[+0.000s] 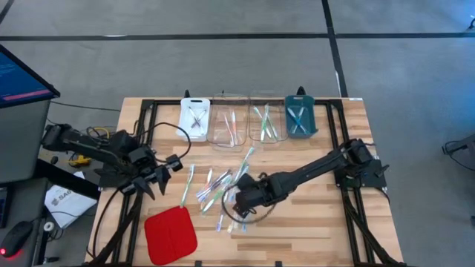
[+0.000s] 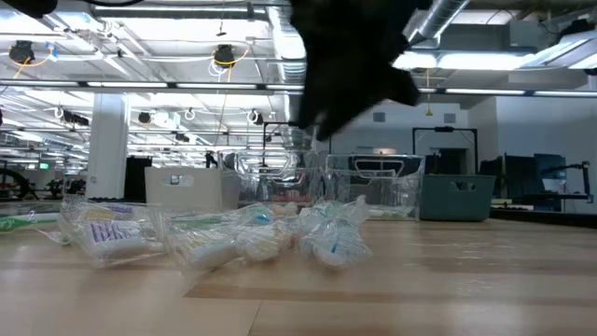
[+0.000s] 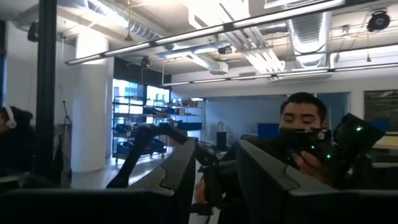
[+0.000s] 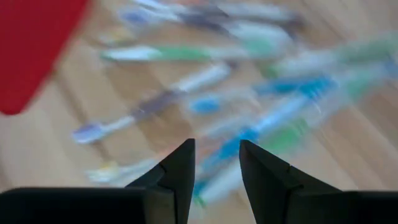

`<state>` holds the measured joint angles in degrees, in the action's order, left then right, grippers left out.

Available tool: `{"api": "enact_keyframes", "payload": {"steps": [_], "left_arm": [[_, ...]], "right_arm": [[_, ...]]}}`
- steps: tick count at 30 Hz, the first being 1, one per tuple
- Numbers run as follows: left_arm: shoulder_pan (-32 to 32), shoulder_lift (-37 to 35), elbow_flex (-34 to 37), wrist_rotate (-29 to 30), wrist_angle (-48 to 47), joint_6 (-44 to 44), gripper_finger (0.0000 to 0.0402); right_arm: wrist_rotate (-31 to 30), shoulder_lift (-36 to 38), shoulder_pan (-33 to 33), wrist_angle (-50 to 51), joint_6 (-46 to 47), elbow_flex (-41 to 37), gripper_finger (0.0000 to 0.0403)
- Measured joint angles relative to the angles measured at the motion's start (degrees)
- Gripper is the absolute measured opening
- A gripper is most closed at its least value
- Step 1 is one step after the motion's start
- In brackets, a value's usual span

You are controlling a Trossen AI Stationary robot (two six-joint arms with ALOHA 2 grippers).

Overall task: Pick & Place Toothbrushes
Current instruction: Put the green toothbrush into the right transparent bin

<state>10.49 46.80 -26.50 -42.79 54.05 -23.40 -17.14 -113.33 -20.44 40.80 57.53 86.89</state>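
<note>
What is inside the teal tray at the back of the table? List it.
The teal tray holds a few toothbrushes with blue accents, lying crossed. In the high view its bottom shows between them; the exact count is too small to tell.

- The table (image 1: 312,215) top is pale wood planks with a visible grain and a matt finish.
- The toothbrushes (image 1: 223,185) look like smooth plastic, in clear, glossy wrappers.
- 2 middle trays (image 1: 223,130) are clear, glossy plastic.
- The red pad (image 1: 171,236) looks soft and matt.
</note>
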Motion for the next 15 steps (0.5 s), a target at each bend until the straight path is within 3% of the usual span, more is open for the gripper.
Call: {"api": "enact_keyframes", "payload": {"steps": [3,10,15], "left_arm": [[0.63,-0.66,0.00,-0.05,0.18,0.38,0.0108],[0.71,-0.93,-0.06,0.00,0.59,0.81,0.0108],[0.71,-1.06,-0.09,0.13,0.54,1.65,0.0108]], "right_arm": [[1.09,-2.26,-0.01,7.04,5.63,-0.39,0.0120],[3.23,-4.26,-0.09,3.46,5.21,-0.27,0.0120],[0.74,-3.70,0.48,4.32,5.39,-0.24,0.0120]]}}
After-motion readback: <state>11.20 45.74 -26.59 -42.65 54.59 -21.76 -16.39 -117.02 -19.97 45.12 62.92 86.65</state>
